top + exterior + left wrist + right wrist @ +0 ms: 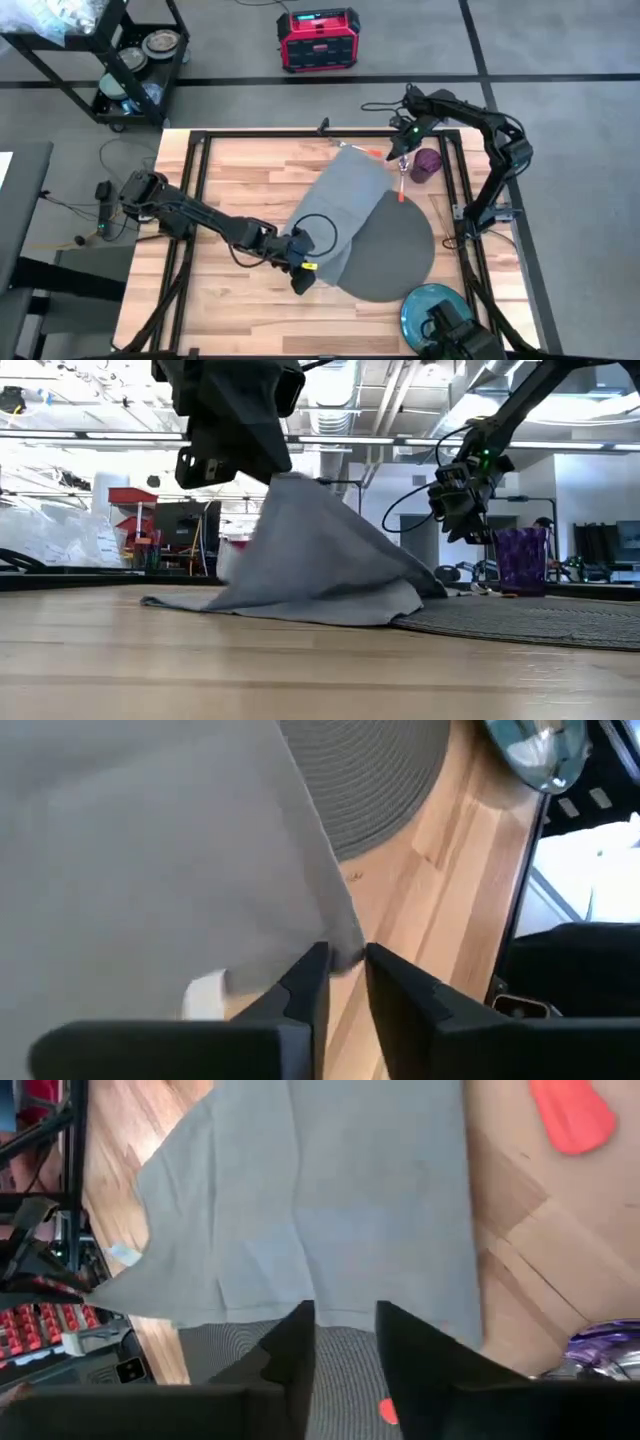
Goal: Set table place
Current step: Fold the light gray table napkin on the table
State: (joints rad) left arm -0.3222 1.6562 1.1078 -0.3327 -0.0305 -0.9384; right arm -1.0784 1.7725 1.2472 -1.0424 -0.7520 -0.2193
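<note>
The grey napkin lies in the middle of the light wood table. Its right side overlaps the round dark grey mat. My left gripper is shut on the napkin's near corner, which is raised above the tabletop. My right gripper hovers over the far right of the table beside the purple cup. Its fingers stand slightly apart in the right wrist view, with nothing seen between them. Two orange-handled utensils lie nearby. The blue-green plate sits at the near right edge. My left gripper pinches the napkin's near corner between its two fingers, coming from above. That corner is lifted into a peak. The cloth slopes down from there, and its far part rests on the table and the mat's edge.
A black cart and a red box stand on the floor beyond the far edge. The table's black frame runs along its right side. Bare wood shows at the near left.
</note>
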